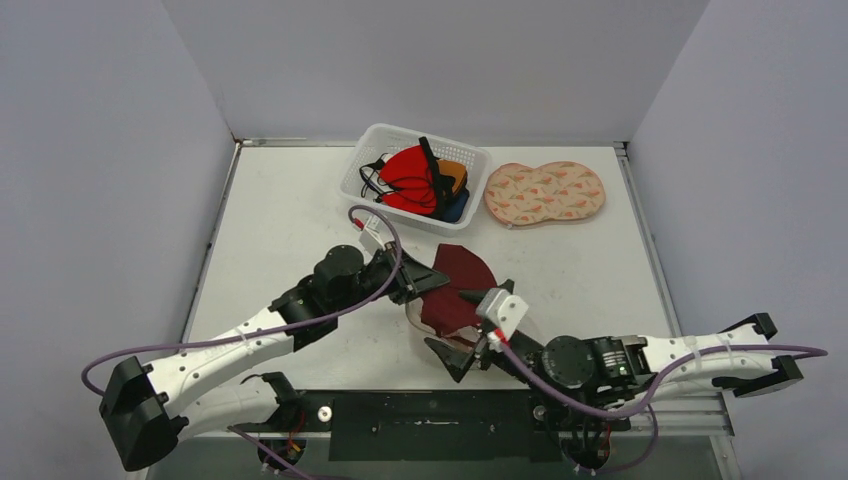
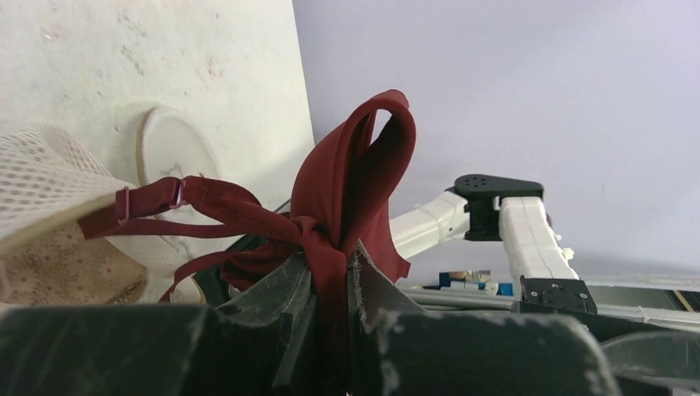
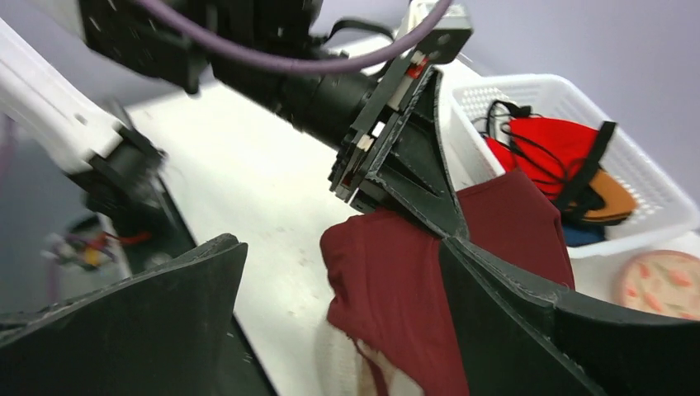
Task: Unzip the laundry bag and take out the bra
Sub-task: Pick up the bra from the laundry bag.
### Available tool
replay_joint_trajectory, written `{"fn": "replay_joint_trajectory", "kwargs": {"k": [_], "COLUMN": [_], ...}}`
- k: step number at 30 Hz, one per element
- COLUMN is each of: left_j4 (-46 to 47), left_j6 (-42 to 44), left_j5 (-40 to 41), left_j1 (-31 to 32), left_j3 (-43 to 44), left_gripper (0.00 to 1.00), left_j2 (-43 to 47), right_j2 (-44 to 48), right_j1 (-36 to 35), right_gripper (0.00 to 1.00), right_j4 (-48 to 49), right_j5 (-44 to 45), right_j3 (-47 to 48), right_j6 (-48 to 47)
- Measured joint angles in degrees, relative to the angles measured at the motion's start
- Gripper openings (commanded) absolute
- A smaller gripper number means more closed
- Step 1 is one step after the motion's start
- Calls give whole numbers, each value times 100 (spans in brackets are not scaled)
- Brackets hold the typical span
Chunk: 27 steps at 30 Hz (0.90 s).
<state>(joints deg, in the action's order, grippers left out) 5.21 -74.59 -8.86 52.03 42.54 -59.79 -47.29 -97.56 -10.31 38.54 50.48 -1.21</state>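
Maroon fabric bra (image 2: 347, 181) is being pinched at its bunched middle by the left gripper (image 2: 330, 264), 2 fingers clamped, over mid-table. 1 strap is reaching toward the white mesh laundry bag (image 2: 41, 173). Right gripper (image 3: 338, 247) is being held wide open beside the bra, gripping nothing.

Left tool (image 2: 330, 272) clamped, right tool (image 1: 447, 318) spread wide, arms angled inward

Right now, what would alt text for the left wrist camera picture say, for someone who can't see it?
A dark red bra is pinched in the left gripper, one cup standing up above it. Its strap runs left to a white mesh laundry bag on the table; the right arm shows behind.
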Motion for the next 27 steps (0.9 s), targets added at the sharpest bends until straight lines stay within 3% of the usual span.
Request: {"fn": "replay_joint_trajectory", "kwargs": {"k": [8, 13, 27], "left_j4": [415, 424, -208], "left_j6": [0, 103, 1882], "left_j5": [90, 90, 1036], "left_j1": [-697, -1261, -2269], "left_j3": [-570, -501, 2004], "left_gripper": [0, 0, 0], "left_j2": [651, 1029, 750], "right_j2": [1185, 1849, 2693], "right_j1": [2, 7, 7], "right_gripper": [90, 90, 90], "right_j4": [782, 1530, 1633], "right_j5": [-151, -125, 601], "right_j3": [-28, -505, -1729], "right_j6": [970, 1187, 1335]}}
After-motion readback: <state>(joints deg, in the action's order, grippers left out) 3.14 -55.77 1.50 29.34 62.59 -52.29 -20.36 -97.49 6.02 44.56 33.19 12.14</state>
